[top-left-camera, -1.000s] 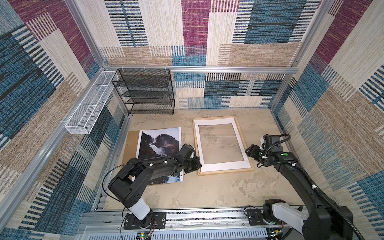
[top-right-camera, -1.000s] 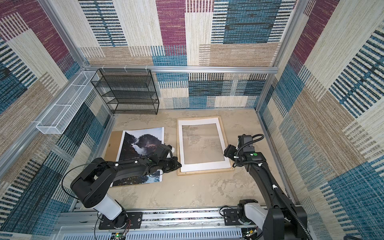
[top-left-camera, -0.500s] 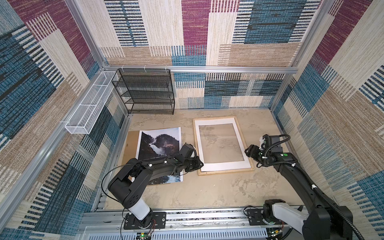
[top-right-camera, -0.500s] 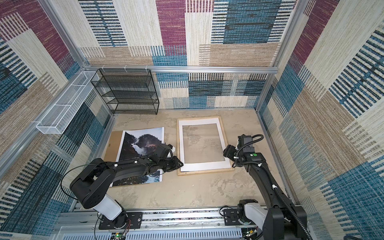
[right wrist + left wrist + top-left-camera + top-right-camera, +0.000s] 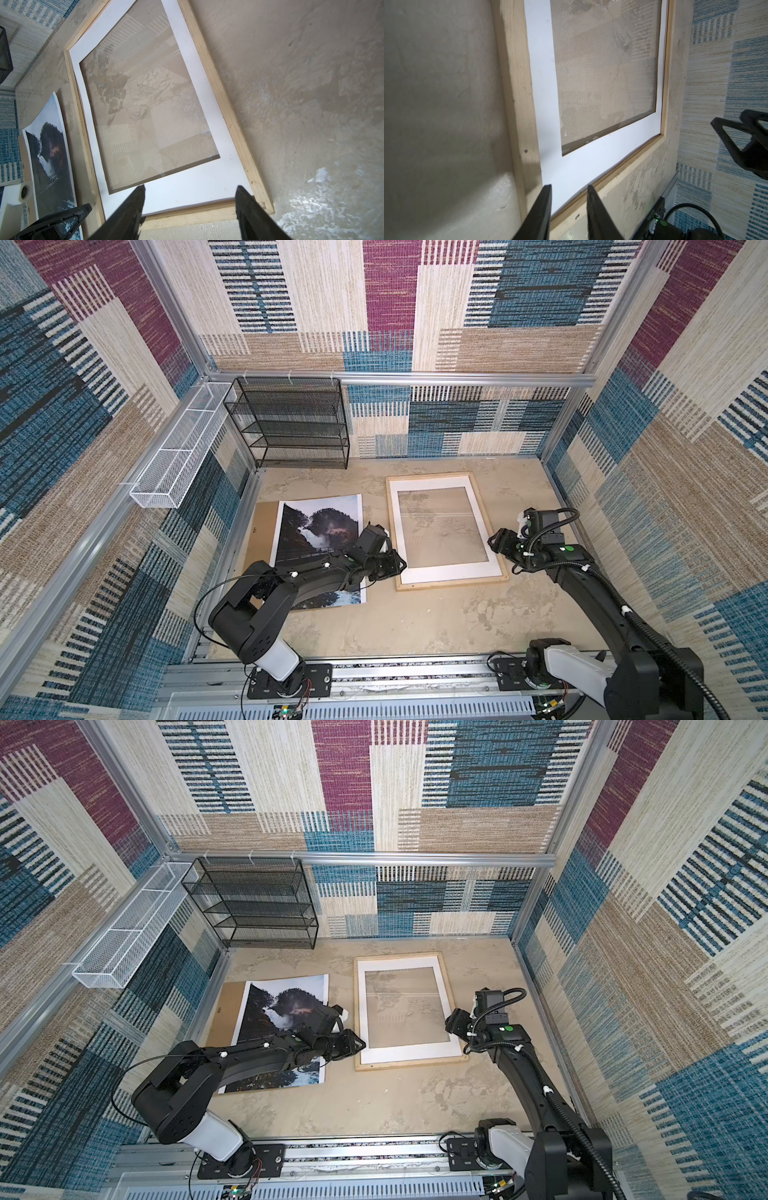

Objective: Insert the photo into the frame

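**State of the task: barely begun.** The frame (image 5: 453, 584) lies flat on the surface (image 5: 415, 626) and holds only the white mat (image 5: 449, 571), whose window shows no print behind it. The photo (image 5: 320, 526) lies face up just beside the frame's left bar, apart from it, overlapping a brown backing board (image 5: 262, 531). The left tool (image 5: 569, 187), jaws narrowly parted and empty, hovers at the frame's near-left corner. The right tool (image 5: 190, 187), jaws wide and empty, is at its near-right edge. Left to do: grasp the photo and seat it in the frame.

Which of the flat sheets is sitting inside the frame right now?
The white mat, the one with the rectangular opening. The photo lies outside the frame, on the brown backing board.
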Motion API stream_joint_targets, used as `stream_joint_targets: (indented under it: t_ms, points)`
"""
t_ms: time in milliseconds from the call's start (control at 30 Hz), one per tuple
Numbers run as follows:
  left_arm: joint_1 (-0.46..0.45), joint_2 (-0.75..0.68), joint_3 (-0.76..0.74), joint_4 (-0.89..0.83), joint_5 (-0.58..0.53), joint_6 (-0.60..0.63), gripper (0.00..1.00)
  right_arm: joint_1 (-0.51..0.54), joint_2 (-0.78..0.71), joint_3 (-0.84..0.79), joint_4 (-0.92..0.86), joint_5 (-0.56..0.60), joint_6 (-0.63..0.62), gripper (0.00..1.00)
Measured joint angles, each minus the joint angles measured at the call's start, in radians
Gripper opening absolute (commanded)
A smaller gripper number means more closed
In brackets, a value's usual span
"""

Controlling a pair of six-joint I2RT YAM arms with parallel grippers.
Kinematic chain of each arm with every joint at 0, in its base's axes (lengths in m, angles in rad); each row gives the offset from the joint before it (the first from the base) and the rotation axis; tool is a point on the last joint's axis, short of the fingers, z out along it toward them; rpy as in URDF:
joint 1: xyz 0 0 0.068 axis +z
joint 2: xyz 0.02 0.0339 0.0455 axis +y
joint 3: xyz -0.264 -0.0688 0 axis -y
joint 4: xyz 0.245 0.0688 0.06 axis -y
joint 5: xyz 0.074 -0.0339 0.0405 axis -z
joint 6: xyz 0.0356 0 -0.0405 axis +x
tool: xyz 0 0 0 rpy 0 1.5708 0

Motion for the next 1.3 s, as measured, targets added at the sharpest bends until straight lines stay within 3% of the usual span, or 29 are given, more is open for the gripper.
stream_joint_targets:
  t_ms: [267,533,933,1300]
  points:
    - [0.000,-0.040,-0.005,-0.015,-0.032,0.004,0.34,0.000,0.030,0.001,0.017,-0.022,0.000,0.71]
    - [0.002,-0.061,0.043,-0.098,-0.172,0.039,0.35,0.000,0.113,0.001,0.122,-0.047,0.008,0.70]
    - [0.003,0.131,0.356,-0.350,-0.422,0.198,0.31,0.000,0.337,0.134,0.287,0.008,0.002,0.68]
    - [0.006,0.313,0.523,-0.442,-0.442,0.290,0.31,0.000,0.414,0.155,0.343,-0.013,-0.016,0.68]
